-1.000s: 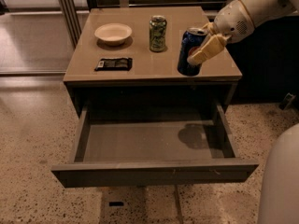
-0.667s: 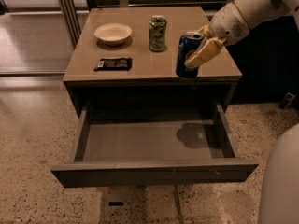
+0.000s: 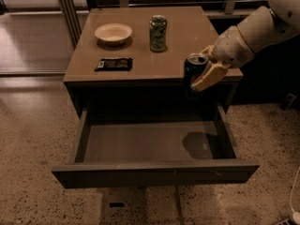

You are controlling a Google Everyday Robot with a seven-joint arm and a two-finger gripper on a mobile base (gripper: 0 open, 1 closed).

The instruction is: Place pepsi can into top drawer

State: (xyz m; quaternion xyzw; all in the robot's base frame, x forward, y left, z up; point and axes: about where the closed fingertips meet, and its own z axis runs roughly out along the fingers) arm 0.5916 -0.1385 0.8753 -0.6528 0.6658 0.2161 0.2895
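Note:
The pepsi can (image 3: 192, 68), dark blue with a silver top, hangs upright in my gripper (image 3: 202, 75) just off the cabinet's front edge, above the right rear part of the open top drawer (image 3: 154, 173). The gripper is shut on the can, with a tan finger (image 3: 208, 77) across its right side. The arm reaches in from the upper right. The drawer is pulled fully out and holds nothing; the can's shadow falls on its floor at the right.
On the tan cabinet top (image 3: 187, 36) stand a green patterned can (image 3: 158, 33), a white bowl (image 3: 113, 32) and a flat black packet (image 3: 113, 63). Speckled floor surrounds the cabinet. A metal post (image 3: 65, 8) stands at the back left.
The gripper has carried the pepsi can forward off the cabinet top and lower, from above the top's right side to over the open drawer.

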